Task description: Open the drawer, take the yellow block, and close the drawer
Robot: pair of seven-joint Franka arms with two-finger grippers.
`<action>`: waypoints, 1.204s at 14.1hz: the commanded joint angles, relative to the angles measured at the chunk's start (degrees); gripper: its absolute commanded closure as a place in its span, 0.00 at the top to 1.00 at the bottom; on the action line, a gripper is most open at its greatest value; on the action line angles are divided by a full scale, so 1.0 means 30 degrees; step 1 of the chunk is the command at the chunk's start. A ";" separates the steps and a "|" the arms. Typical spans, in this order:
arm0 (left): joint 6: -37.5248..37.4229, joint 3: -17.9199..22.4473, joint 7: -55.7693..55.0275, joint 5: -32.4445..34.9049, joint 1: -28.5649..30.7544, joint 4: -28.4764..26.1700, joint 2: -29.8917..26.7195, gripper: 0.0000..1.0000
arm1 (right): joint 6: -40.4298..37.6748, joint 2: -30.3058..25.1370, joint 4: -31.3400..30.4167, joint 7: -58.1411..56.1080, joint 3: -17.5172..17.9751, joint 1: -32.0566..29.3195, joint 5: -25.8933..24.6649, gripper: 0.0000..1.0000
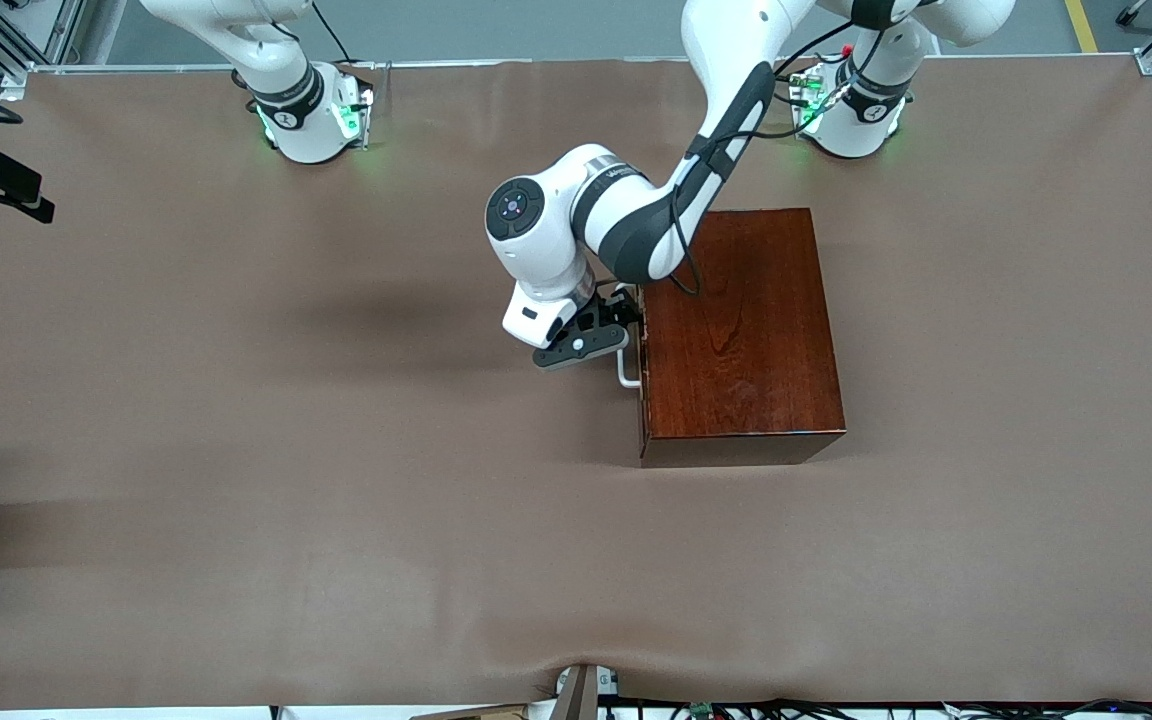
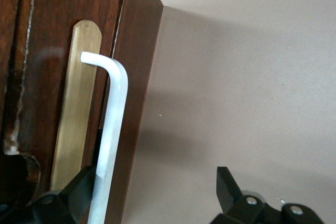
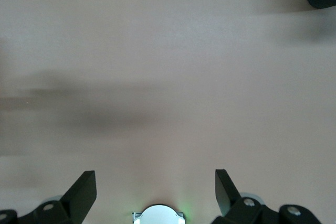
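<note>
I see L gripper spread wide at white handle of shut drawer. R gripper released, arm waits over table.

We see even, bright overhead light w/ soft arm shadows on the table; glossy wooden box top shows mild sheen; white handle close-up slightly soft, no edge distortion

Glossy reddish wooden box, matt brown table covering.
</note>
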 commanded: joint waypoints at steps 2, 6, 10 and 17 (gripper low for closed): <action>0.1840 -0.0103 -0.1031 -0.0267 -0.0192 0.0373 0.0382 1.00 | -0.0058 -0.0229 -0.0103 -0.0170 0.0241 -0.0472 0.0387 1.00; 0.3128 -0.0454 -0.2144 -0.0267 -0.0192 0.0402 0.0586 1.00 | -0.0087 -0.0229 -0.0103 -0.0170 0.0271 -0.0442 0.0387 1.00; 0.4067 -0.0690 -0.2470 -0.0267 -0.0338 0.0403 0.0763 1.00 | -0.0087 -0.0229 -0.0103 -0.0170 0.0242 -0.0471 0.0387 1.00; 0.5618 -0.1627 -0.2235 -0.0267 -0.0368 0.0461 0.0792 1.00 | -0.0087 -0.0229 -0.0103 -0.0170 0.0271 -0.0472 0.0387 1.00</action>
